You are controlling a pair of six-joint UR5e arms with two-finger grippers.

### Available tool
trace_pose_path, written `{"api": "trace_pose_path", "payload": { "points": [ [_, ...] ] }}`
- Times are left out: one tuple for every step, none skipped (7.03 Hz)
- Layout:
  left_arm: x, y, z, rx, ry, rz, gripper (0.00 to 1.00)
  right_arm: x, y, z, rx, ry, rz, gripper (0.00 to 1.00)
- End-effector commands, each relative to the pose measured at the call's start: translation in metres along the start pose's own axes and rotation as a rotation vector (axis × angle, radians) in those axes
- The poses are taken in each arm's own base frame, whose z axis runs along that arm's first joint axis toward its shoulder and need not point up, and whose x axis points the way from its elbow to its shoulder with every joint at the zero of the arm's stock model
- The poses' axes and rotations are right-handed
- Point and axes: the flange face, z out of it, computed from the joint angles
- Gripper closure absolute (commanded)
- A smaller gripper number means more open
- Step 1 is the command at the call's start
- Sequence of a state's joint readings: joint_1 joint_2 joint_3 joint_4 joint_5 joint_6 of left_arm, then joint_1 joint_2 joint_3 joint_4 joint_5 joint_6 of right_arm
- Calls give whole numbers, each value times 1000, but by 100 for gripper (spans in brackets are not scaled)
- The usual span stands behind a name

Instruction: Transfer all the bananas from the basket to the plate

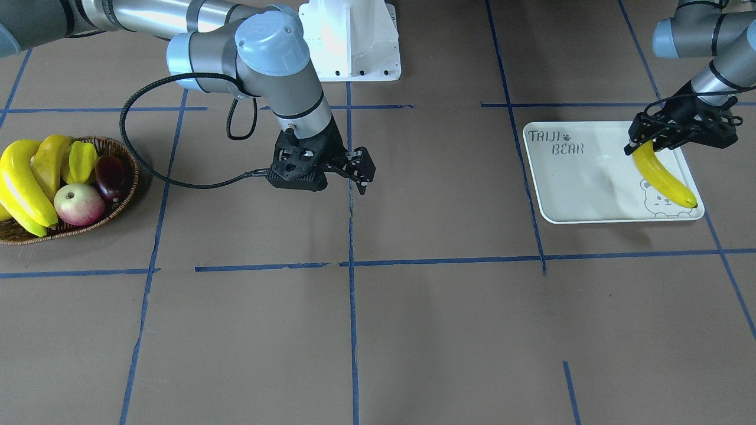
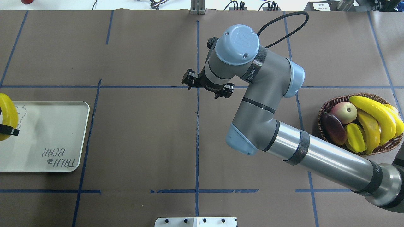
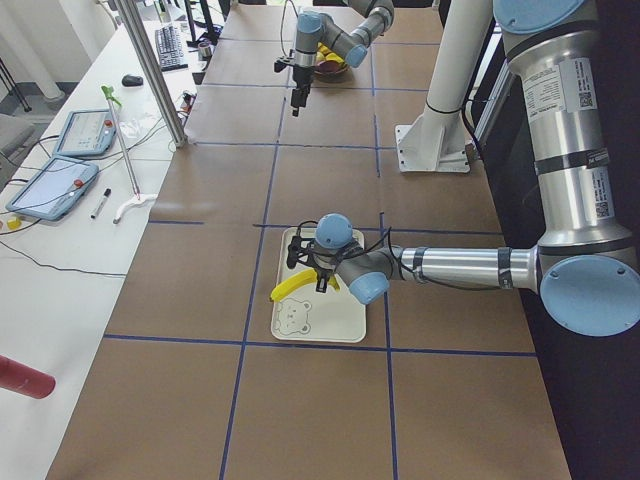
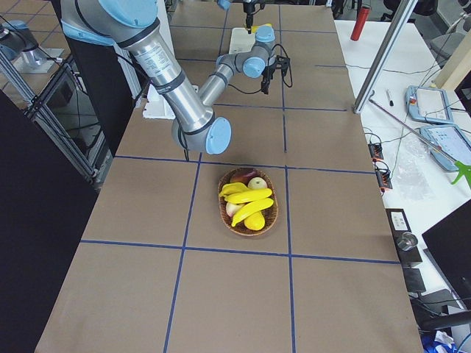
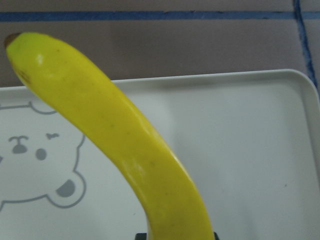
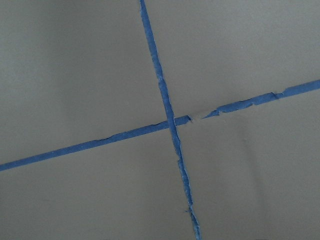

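My left gripper (image 1: 648, 143) is shut on the upper end of one banana (image 1: 662, 177) over the plate (image 1: 567, 189). That banana slopes down, its dark tip low over the bear drawing; the left wrist view shows the banana (image 5: 125, 145) above the plate (image 5: 250, 150). Whether it touches, I cannot tell. Three more bananas (image 2: 375, 116) lie in the wicker basket (image 2: 326, 105) at the far end of the table. My right gripper (image 2: 208, 85) hangs open and empty over mid-table, above a crossing of blue tape lines (image 6: 172, 122).
An apple (image 2: 344, 112), a dark eggplant (image 2: 333, 127) and a star fruit (image 2: 356, 137) share the basket with the bananas. The white robot base (image 1: 354, 41) stands at the table's edge. A side bench with tablets (image 3: 60, 165) runs along the table.
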State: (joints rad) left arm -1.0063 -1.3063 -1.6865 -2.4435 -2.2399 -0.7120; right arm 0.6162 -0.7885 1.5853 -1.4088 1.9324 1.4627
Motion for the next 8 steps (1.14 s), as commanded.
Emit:
{"api": "trace_pose_path", "payload": {
  "points": [
    [-25,17,7,-26,-41,102,84,4,-1,1,6,3,1,0],
    [-30,20,10,-35,-46,138,83,9,-1,3,7,8,2,0],
    [-29,19,11,-37,-41,141,79,10,-1,4,7,6,2,0],
    [-31,22,14,-47,-42,137,72,10,-1,3,7,5,1,0],
    [-36,24,23,-63,-46,137,61,11,-1,4,7,6,2,0],
    [-31,26,29,-79,-41,150,60,11,-1,5,7,7,1,0],
    [-28,28,32,-88,-37,166,59,11,-1,5,6,7,1,0],
    [-25,31,37,-103,-30,245,53,11,-1,5,7,8,1,0]
  ]
}}
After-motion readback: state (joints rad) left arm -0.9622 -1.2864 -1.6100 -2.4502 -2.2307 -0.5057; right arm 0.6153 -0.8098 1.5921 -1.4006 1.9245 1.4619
